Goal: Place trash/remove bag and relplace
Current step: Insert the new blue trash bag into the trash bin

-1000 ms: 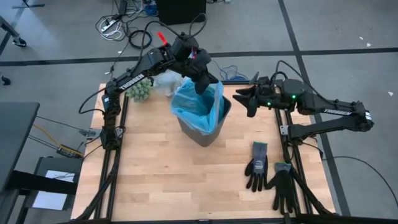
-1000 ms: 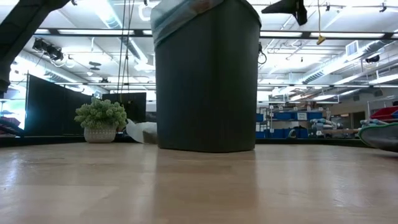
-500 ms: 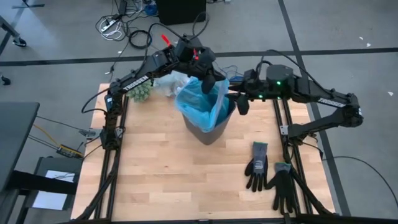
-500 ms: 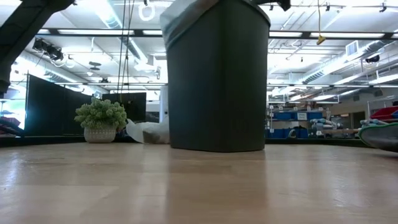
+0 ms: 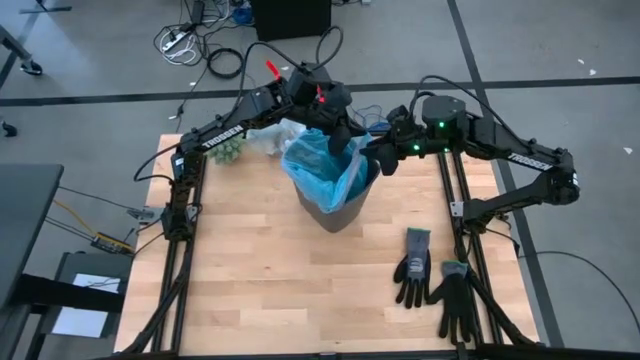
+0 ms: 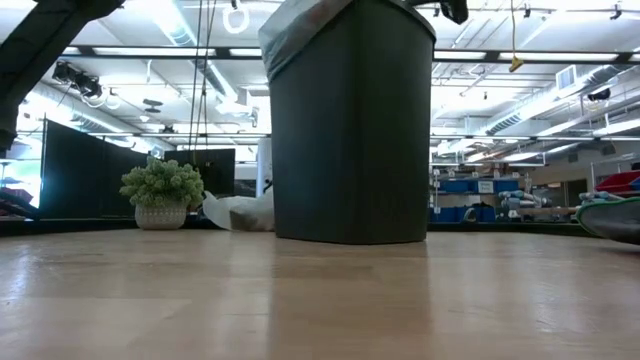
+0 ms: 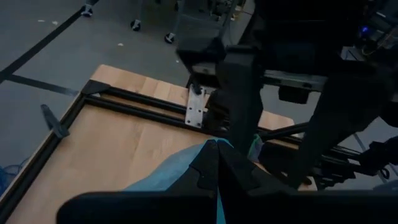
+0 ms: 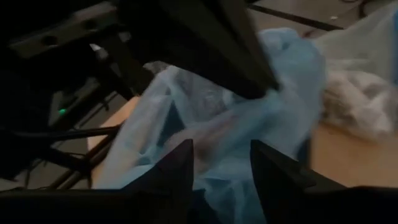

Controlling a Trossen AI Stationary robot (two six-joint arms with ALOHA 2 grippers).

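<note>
The right gripper (image 5: 387,160) has moved in slightly at the bin's right rim. Its fingers stand apart, empty, facing the light-blue bag (image 8: 205,124). The left gripper (image 5: 341,138) remains at the rim's far side, pinched shut on that bag's edge. The bin (image 5: 335,205) has shifted slightly right. Judgement: both arms are now positioned to spread or lift the bag.

The grey-white liner (image 5: 278,135) lies behind the bin near the worktop's far edge. Gloves (image 5: 435,280) lie at the near right corner. A plant (image 6: 160,195) stands at the far left corner. Beyond: shelving and ceiling lights.
</note>
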